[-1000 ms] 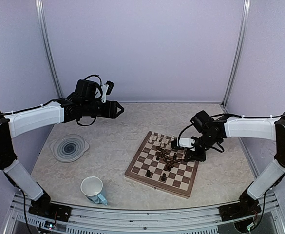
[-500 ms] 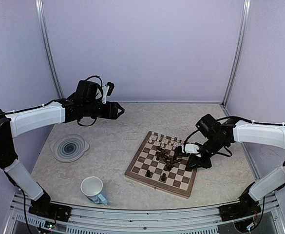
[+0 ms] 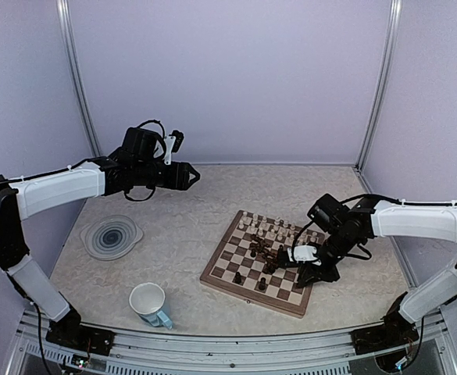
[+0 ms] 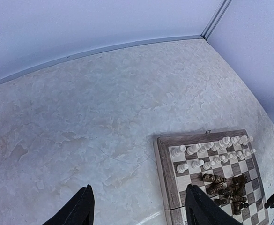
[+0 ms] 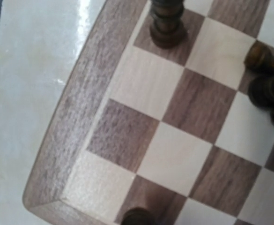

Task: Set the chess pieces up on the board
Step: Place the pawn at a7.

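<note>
A pale marbled surface [image 3: 181, 226] sits between lilac walls [image 3: 228, 78]. The board [image 3: 230, 262] lies right of centre, with cream chess pieces [image 3: 269, 229] ranked along its far edge and dark ones heaped mid-board. The left fingers [image 4: 84, 212] hang spread above the surface. The right fingers [image 3: 309, 273], pressed together, hover over the board's near right corner.

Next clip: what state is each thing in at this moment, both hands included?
left hand: open, empty, raised
right hand: shut, low over the board's right side; whether it holds a piece cannot be told
chessboard: lying flat
white pieces: upright in two rows along the far edge
dark pieces: mostly heaped mid-board, a few upright nearer
mug: upright, looks empty
plate: flat, nothing on it
</note>
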Controlling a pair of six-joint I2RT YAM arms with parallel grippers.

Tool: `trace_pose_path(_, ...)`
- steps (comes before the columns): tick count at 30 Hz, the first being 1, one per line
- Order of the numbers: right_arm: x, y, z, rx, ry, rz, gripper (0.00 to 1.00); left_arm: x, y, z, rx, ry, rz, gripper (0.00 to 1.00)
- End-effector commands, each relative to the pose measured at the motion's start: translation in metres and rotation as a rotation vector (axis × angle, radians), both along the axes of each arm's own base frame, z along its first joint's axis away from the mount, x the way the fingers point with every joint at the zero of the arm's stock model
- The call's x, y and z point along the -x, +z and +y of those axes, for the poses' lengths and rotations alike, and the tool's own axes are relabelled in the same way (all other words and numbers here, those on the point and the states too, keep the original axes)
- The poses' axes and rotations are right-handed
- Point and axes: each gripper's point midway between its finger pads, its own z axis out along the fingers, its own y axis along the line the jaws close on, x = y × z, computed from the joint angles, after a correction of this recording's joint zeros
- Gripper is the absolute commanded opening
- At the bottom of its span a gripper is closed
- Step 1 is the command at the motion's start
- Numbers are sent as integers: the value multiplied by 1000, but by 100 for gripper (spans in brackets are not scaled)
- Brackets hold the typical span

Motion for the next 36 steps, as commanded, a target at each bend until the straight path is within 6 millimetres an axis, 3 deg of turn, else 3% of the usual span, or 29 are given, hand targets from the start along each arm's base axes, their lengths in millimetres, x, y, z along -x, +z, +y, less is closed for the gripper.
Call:
trace_pose_path(1,8,-8,-1,20,35,22,7,-2,7,-4,-6,-10,-19,66)
trace_pose_path(20,2,-22,-2,63,22,-7,10,-2,8,-5,-3,-15,-18,66)
trace_pose_path(27,2,-21,0,54,23,-11,26,-1,8,-5,-2,-17,-18,66)
trace_pose_path(31,5,-9,5,21,41,1,35,-2,7,-5,-4,-17,-16,66)
trace_pose_path(34,-1,15,13,-31,49,-19,37,-2,6,-5,-4,-17,-13,66)
trace_pose_path(36,-15,33,19,-84,17,-31,36,-1,5,-5,-4,-19,-11,66)
